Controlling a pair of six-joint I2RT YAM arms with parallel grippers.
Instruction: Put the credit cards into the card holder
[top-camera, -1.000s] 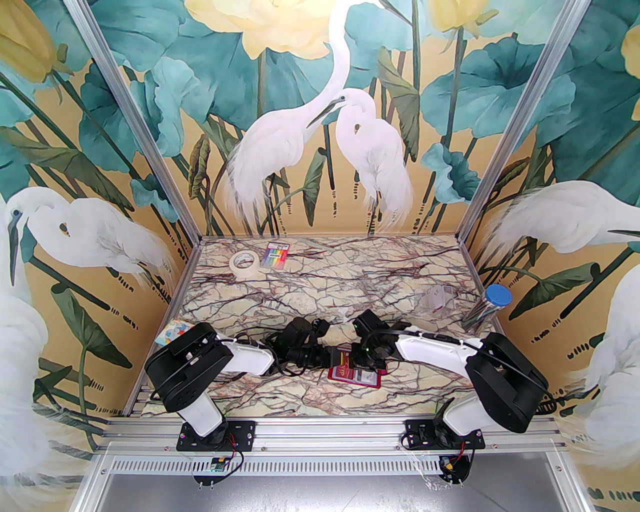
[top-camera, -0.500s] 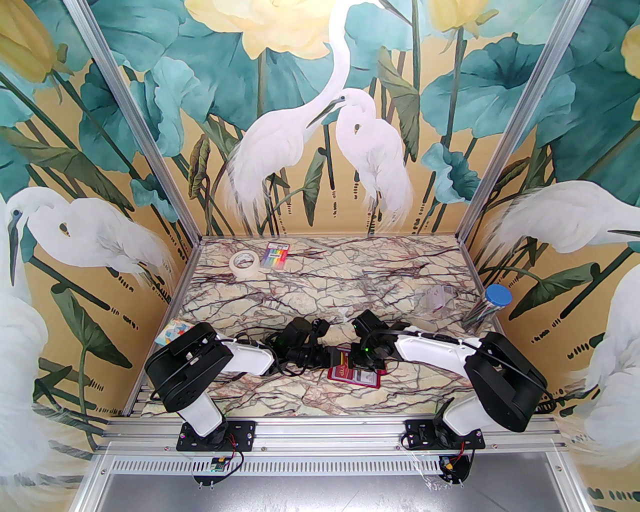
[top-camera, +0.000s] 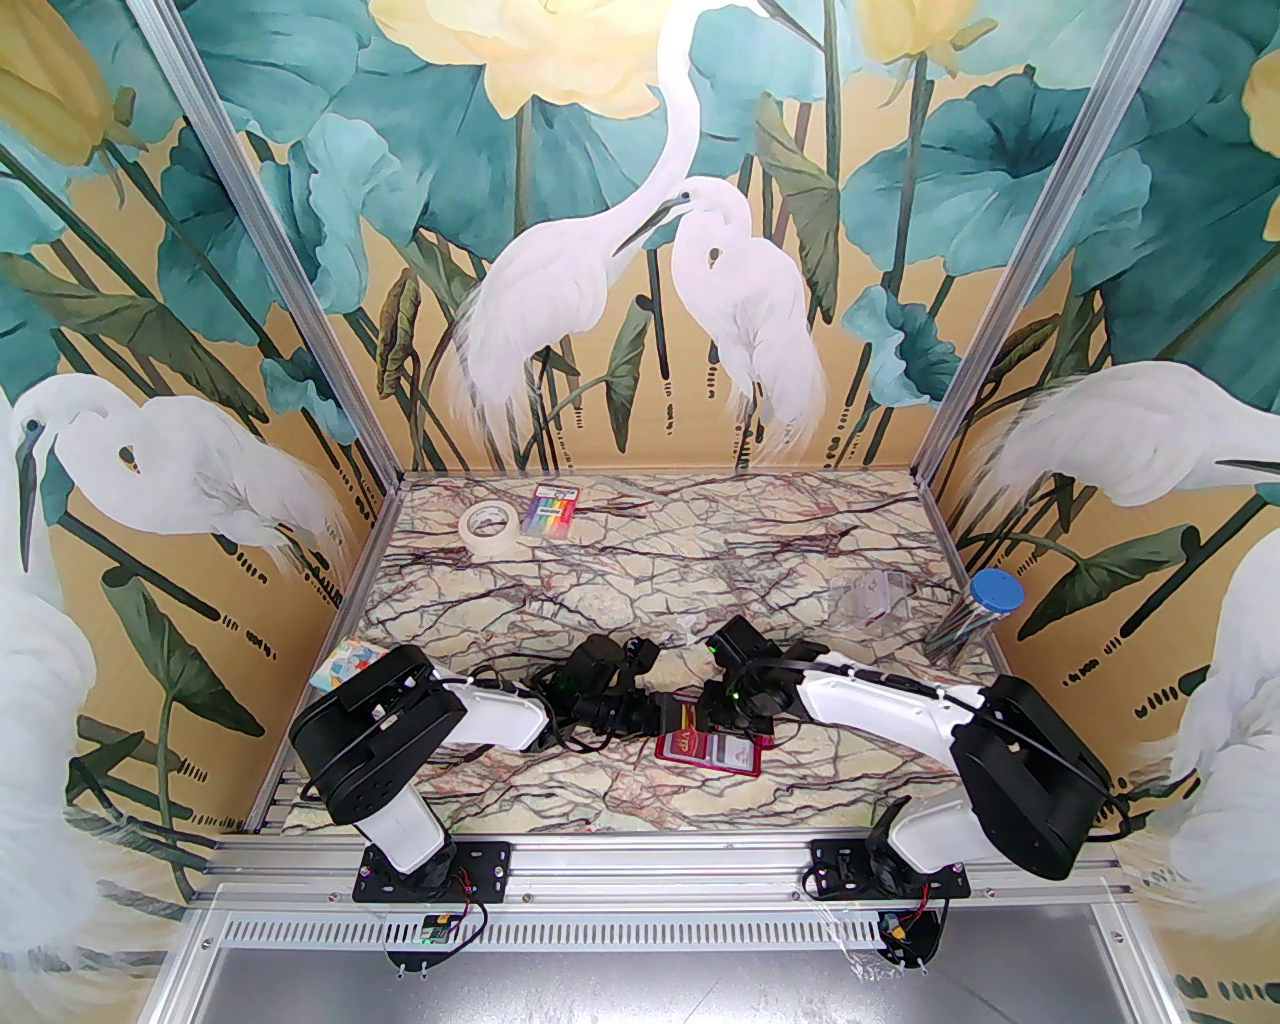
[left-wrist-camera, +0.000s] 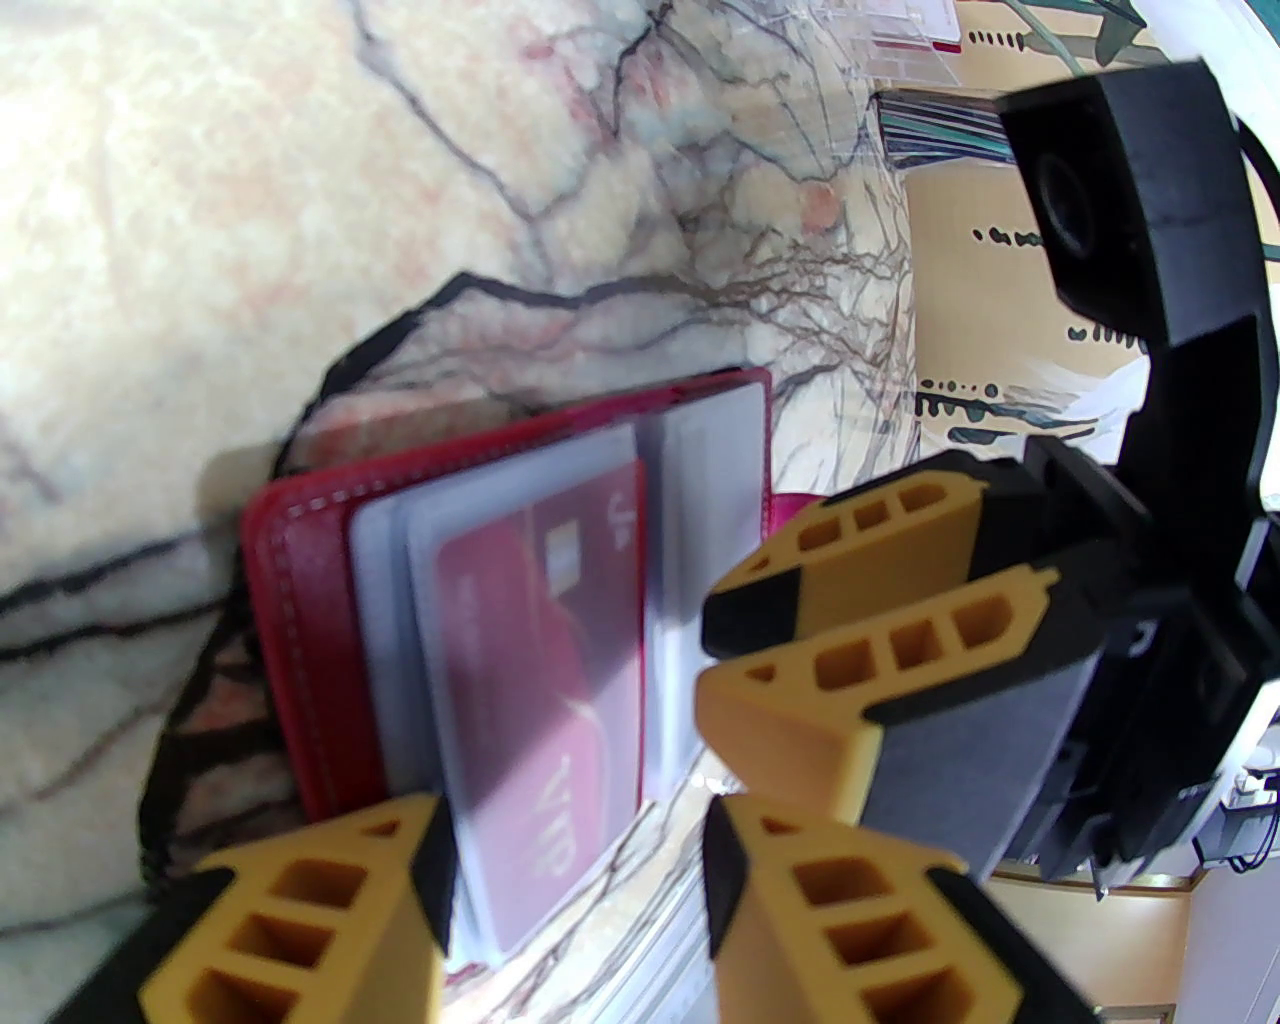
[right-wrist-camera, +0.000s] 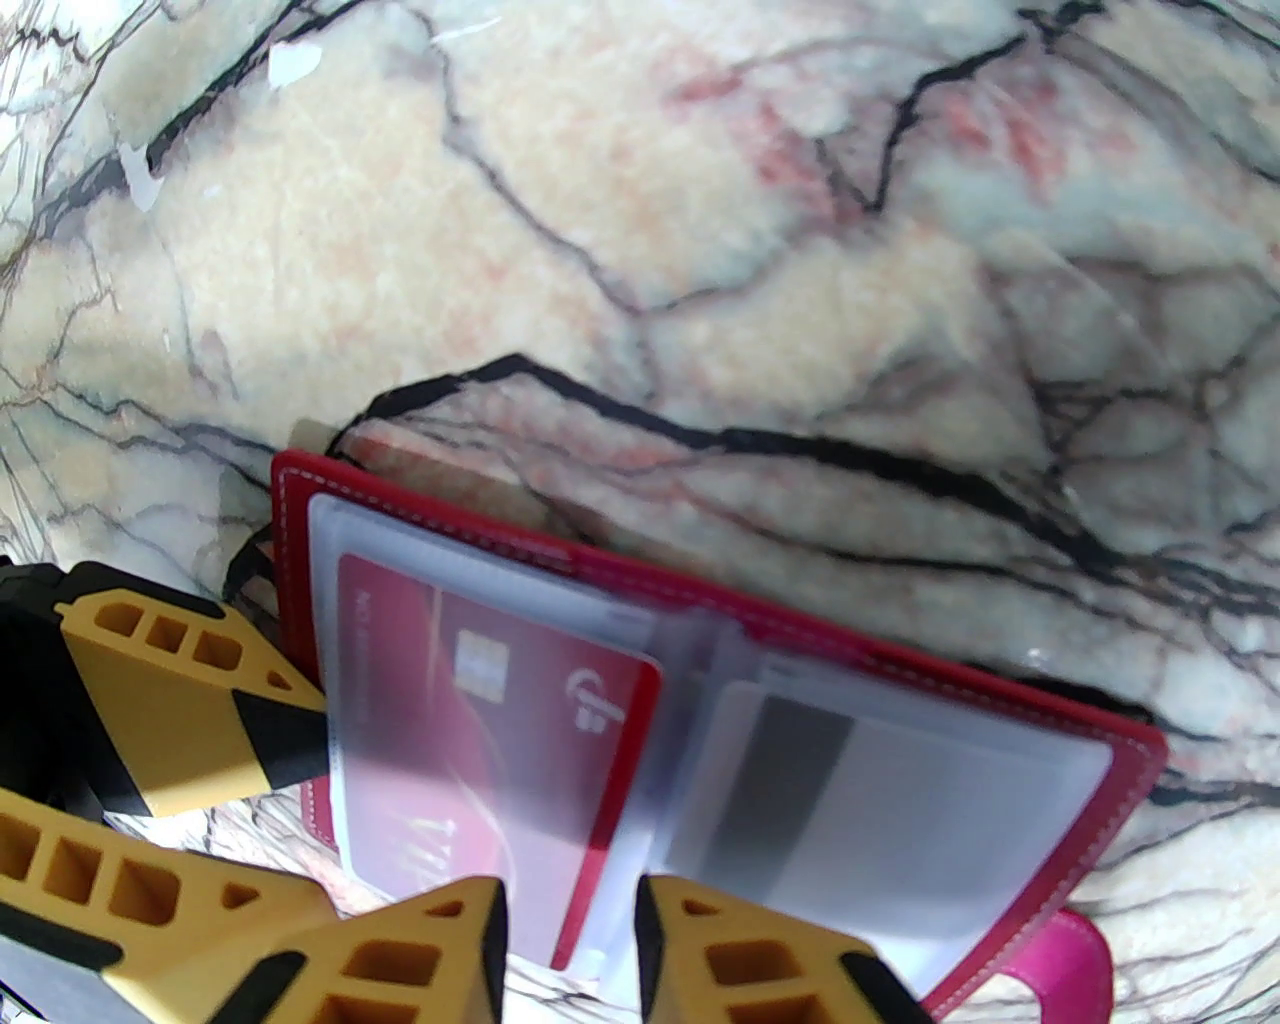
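Observation:
The card holder (right-wrist-camera: 640, 590), a dark red wallet, lies open on the marble table (top-camera: 640, 590) between both arms, its edge also in the left wrist view (left-wrist-camera: 290, 620). A red credit card (right-wrist-camera: 480, 740) marked VIP sits in the left clear sleeve (left-wrist-camera: 540, 680). A pale card with a black stripe (right-wrist-camera: 800, 790) sits in the right sleeve. My right gripper (right-wrist-camera: 572, 950) is open, its jaws a little apart around the red card's near corner. My left gripper (left-wrist-camera: 575, 880) is open astride the left sleeve's edge, one pad against it.
A tape roll (top-camera: 488, 527) and a rainbow-striped packet (top-camera: 555, 510) lie at the back left. A clear plastic case (top-camera: 872, 600) and a blue-lidded tube (top-camera: 975, 610) sit at the right. A colourful packet (top-camera: 345, 665) rests by the left wall. The wallet's pink snap tab (right-wrist-camera: 1070, 960) sticks out at its right side.
My right gripper's jaws have parted slightly at the red card, and the right arm's elbow has swung out to the right. The left arm and the wallet have stayed put.

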